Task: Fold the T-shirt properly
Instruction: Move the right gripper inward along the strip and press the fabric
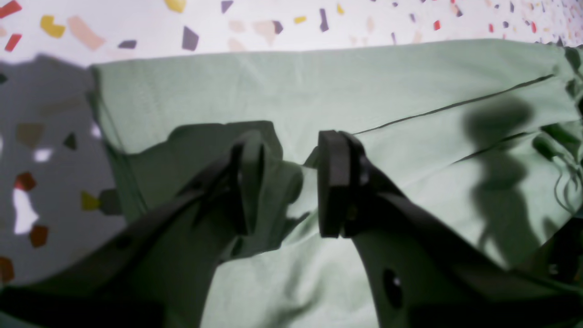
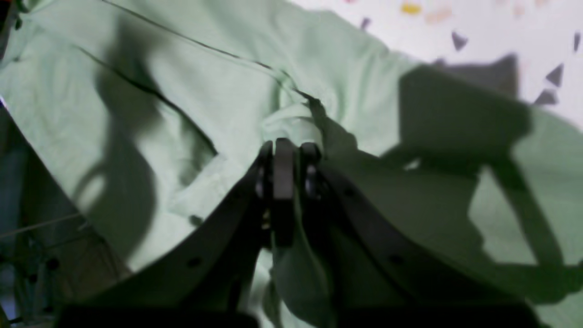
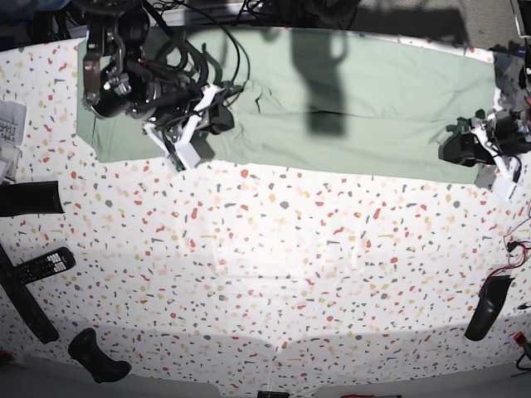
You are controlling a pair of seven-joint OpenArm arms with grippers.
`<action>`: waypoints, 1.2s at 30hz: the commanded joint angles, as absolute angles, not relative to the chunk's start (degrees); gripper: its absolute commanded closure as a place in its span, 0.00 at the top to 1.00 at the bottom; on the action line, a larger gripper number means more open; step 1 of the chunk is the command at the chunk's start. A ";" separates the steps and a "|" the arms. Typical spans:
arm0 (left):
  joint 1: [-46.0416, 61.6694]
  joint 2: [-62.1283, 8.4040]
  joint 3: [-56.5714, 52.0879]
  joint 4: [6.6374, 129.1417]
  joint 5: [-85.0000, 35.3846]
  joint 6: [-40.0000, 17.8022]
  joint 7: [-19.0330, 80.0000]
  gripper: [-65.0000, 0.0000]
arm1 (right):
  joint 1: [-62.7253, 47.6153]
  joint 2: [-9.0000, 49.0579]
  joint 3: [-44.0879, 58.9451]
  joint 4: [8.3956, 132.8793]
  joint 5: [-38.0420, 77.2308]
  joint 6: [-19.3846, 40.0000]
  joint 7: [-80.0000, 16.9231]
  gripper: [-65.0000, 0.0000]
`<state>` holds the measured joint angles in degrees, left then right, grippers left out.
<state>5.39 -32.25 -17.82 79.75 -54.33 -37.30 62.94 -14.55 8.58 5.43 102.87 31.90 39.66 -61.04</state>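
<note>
Lying flat, T-shirt [image 3: 348, 99]; pale mint, lightly creased

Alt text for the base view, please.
A pale green T-shirt lies spread along the far edge of a speckled table, with the right gripper and the left gripper at its opposite ends.

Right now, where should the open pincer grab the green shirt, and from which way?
Grab the shirt at the corner lying flat, away from the left pincer fingers. Come from the table side, over the bare edge. The right pincer looks shut on a raised fold.
</note>
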 commanded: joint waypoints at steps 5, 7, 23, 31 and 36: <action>4.78 -33.52 -18.44 80.66 -55.40 -37.32 61.84 0.29 | -14.46 8.86 5.54 106.61 34.33 40.00 -61.32 0.00; 4.78 -33.52 -18.44 80.66 -55.37 -37.34 61.84 0.29 | -14.46 8.86 5.54 107.15 37.28 40.00 -64.86 0.00; 4.80 -33.52 -18.44 80.66 -55.40 -37.32 61.87 0.29 | -15.44 11.11 5.61 107.68 49.10 40.00 -80.00 0.14; 4.78 -33.54 -18.44 80.66 -55.33 -37.34 61.87 0.29 | -16.82 14.35 5.61 107.68 61.63 40.00 -80.00 0.30; 4.78 -33.52 -18.44 80.66 -53.41 -37.34 61.82 0.29 | -19.31 17.23 5.54 107.68 71.11 40.00 -80.00 0.30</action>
<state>5.37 -32.25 -17.82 79.75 -52.42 -37.30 62.96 -19.29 16.78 5.39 106.67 69.56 39.70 -80.25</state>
